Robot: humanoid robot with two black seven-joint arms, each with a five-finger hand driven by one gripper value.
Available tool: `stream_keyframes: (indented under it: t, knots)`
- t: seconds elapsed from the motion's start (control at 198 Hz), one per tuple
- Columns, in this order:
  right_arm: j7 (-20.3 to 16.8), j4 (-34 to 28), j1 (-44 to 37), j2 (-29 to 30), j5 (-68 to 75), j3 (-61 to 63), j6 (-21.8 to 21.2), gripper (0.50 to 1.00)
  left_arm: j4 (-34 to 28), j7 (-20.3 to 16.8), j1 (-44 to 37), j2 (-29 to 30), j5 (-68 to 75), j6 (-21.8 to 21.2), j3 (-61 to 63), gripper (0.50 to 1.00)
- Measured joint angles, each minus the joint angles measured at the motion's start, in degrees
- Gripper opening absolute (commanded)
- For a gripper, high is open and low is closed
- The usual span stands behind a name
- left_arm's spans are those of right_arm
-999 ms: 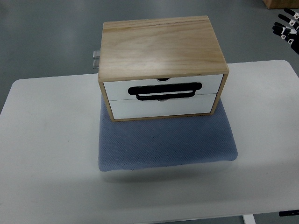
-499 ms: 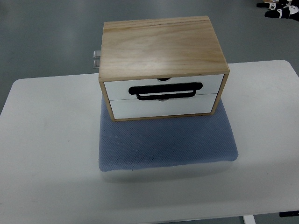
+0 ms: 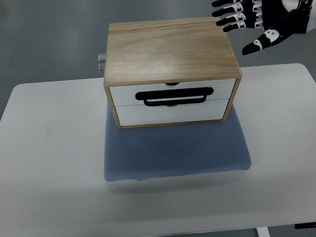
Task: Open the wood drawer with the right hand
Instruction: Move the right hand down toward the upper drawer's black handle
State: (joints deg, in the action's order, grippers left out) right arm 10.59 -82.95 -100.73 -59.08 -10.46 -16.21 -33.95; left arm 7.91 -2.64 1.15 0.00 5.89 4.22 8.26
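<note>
- Wood drawer unit (image 3: 170, 49): light pine box with two white drawer fronts stacked one above the other, both closed flush with the frame. It sits on the far half of the mat, fronts facing the camera.
- Handle (image 3: 175, 96): black looped bar lying across the seam between the upper and lower fronts; nothing touches it.
- Metal fitting (image 3: 101, 62): small silver part projecting from the box's back left side.
- Mat (image 3: 175, 150): blue-grey textured pad under the box, its near half bare.
- Bench (image 3: 49, 163): white top with rounded corners, carrying mat and box.
- Right hand (image 3: 256, 19): black and white, at the upper right edge, above and beyond the box's back right corner; fingers spread and extended leftward, thumb pointing down-left, holding nothing, clear of the box.
- Floor (image 3: 49, 34): grey, beyond the bench.
</note>
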Motion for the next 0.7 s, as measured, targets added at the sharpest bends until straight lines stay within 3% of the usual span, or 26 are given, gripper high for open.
stream_keyframes:
  t: [0.252,0.701]
  knots:
    - [0.4,-0.6,-11.1,9.8,0.1,-14.3,0.9,0.952,0.0,0.0,0.0,0.0,0.0,0.0,0.0,1.0]
    - [0.0,-0.6,-13.4,25.3,0.2,-20.7,8.0,0.952,0.0,0.0,0.0,0.0,0.0,0.0,0.0,1.0]
